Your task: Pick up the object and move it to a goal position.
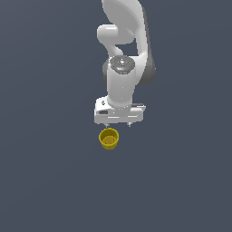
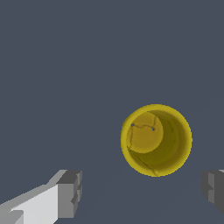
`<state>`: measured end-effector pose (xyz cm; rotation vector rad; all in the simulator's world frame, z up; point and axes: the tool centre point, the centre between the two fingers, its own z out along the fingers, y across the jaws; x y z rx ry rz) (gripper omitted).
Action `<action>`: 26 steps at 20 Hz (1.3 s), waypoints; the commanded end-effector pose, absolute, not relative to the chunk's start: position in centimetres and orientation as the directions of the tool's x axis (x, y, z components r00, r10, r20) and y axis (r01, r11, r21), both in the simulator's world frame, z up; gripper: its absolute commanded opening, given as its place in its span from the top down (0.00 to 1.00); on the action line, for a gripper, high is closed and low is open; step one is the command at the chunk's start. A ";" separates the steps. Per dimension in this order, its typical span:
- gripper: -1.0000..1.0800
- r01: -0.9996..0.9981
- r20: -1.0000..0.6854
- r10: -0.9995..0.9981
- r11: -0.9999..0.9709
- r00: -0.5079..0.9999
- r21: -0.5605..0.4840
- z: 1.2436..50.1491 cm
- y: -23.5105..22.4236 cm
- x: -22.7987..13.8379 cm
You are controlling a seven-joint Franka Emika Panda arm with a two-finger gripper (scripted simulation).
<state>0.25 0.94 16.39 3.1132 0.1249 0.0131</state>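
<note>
The yellow cup (image 1: 108, 138) stands upright on the flat dark grey floor (image 1: 45, 181), mouth up, its hollow inside and thin rim plain in the wrist view (image 2: 156, 140). It touches nothing. In the exterior view the white gripper (image 1: 118, 124) hangs at about 1 o'clock from the cup, near it, on the white arm (image 1: 122, 54). Its fingers (image 2: 70, 192) stand wide apart, holding nothing, and the cup lies outside the gap between them.
</note>
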 end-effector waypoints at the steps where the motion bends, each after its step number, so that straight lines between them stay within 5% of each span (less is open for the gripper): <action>1: 0.38 0.080 0.007 0.080 -0.996 0.997 0.026 16.4 0.9 0.2; 14: 0.38 0.077 -0.012 0.077 -0.997 0.997 0.024 16.3 0.7 0.0; 26: 0.38 0.306 -0.108 0.298 -0.949 0.948 0.074 14.7 0.5 1.4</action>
